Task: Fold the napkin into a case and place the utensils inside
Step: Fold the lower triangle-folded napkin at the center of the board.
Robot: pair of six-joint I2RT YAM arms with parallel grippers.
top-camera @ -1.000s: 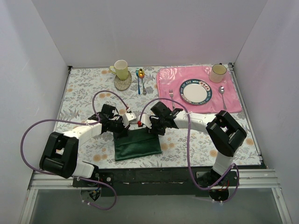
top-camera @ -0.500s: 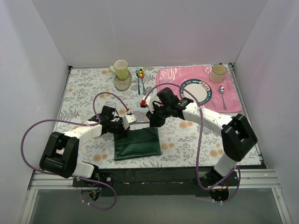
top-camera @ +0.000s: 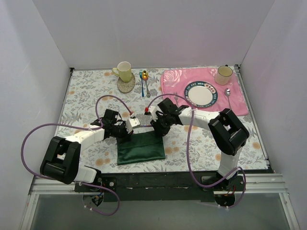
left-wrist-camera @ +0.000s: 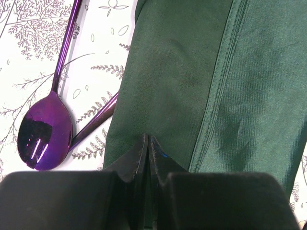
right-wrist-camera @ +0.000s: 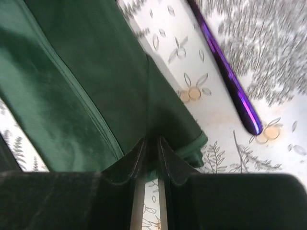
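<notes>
Napkin (top-camera: 141, 148) lies folded by the table's (top-camera: 86, 91) near edge, about midway along. Left gripper (left-wrist-camera: 147, 143) is pinched tight on the cloth, about to let go of it and move away; spoon (left-wrist-camera: 45, 134) lies just beside. Right gripper (right-wrist-camera: 152, 144) seems clamped on a corner too.

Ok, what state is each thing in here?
napkin, folded into a flat rectangle
left end effector, shut on the napkin's edge
right end effector, shut on the napkin's edge
purple spoon, lying loose beside the napkin, not inside it
plate, empty
yellow mug, upright
</notes>
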